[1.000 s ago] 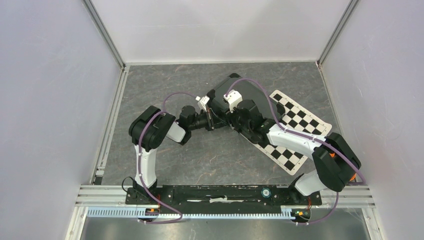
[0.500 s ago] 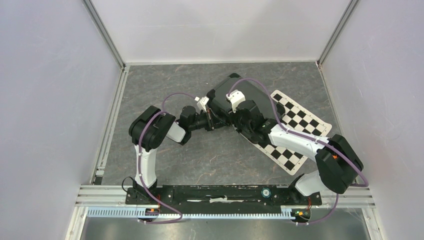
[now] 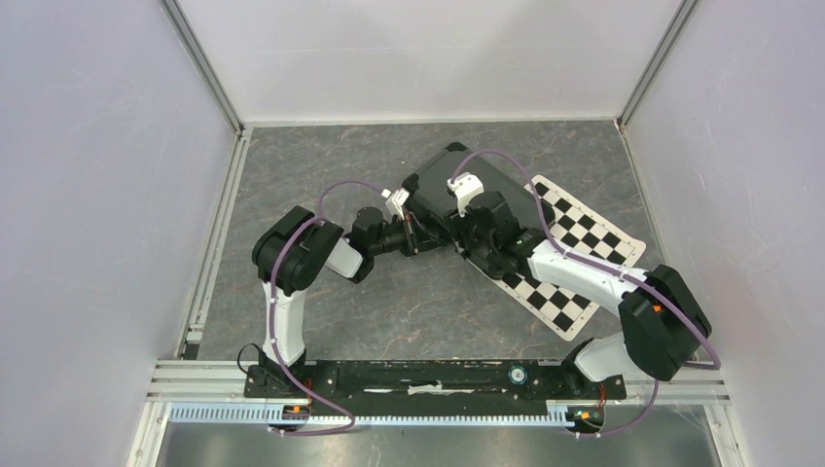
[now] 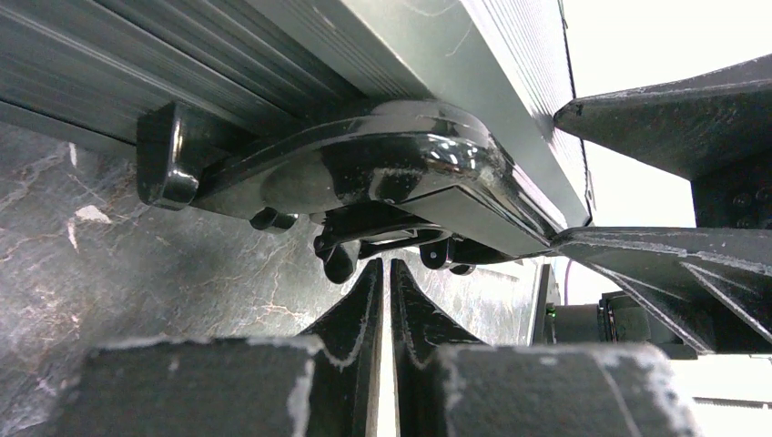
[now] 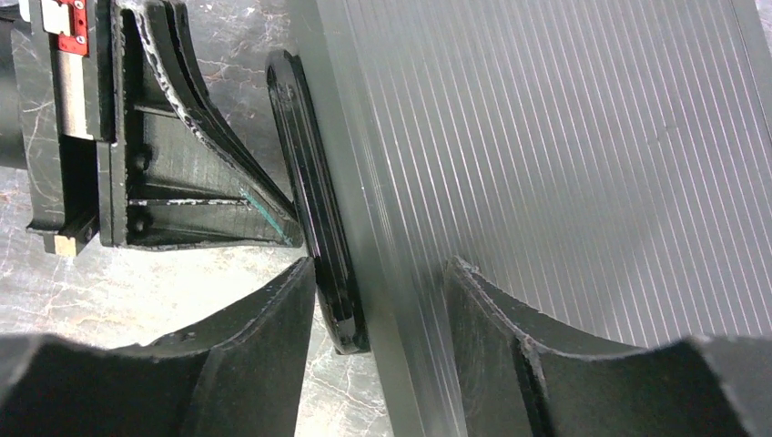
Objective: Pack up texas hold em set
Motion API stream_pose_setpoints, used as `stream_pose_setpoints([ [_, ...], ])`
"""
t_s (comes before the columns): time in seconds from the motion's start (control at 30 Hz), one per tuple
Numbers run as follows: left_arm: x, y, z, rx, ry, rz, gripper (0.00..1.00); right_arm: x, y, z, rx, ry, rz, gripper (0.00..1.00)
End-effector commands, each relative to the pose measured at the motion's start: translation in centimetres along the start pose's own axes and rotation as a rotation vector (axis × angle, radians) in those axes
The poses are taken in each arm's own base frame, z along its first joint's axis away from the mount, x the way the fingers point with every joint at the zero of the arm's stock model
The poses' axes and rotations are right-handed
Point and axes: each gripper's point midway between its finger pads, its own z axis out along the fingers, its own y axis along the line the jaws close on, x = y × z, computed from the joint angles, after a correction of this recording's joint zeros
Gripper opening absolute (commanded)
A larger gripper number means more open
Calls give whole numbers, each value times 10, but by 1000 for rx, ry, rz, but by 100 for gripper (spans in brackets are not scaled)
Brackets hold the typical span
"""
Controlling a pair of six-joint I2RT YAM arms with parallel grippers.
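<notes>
**A:** Where was the case?

**B:** The case (image 3: 491, 183) lay closed on the table (image 3: 321, 165), its right part over the checkered mat (image 3: 584, 233).

**A:** And the left gripper?

**B:** The left gripper (image 4: 384, 269) had its fingers drawn almost together with nothing between them, tips right at the handle (image 4: 364, 173).

**A:** The right one?

**B:** The right gripper (image 5: 380, 269) stood open astride the case's edge, one finger outside the handle and the other over the ribbed lid. Whether either finger touched, I couldn't tell.
</notes>
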Motion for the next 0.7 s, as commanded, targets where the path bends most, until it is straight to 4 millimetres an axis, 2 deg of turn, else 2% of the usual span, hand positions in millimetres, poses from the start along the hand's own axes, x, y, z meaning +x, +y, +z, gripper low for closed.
stream_pose_setpoints([
  [0.0, -15, -9, 6, 28, -50, 43, 11, 6, -1, -9, -66, 43, 31, 60],
  [0.13, -17, -10, 8, 28, -52, 43, 11, 0, -9, -12, -49, 26, 47, 60],
  [0.23, -18, -12, 8, 32, -56, 44, 12, 3, -16, -11, -15, 44, 31, 60],
  [0.5, -20, -15, 11, 38, -56, 45, 11, 33, -18, 4, 2, 163, -49, 61],
  [0.57, -20, -14, 13, 37, -55, 43, 11, 31, -20, 1, 13, 147, -41, 62],
  [0.67, -19, -13, 14, 36, -55, 43, 11, 14, -15, -5, -23, 93, -18, 64],
])
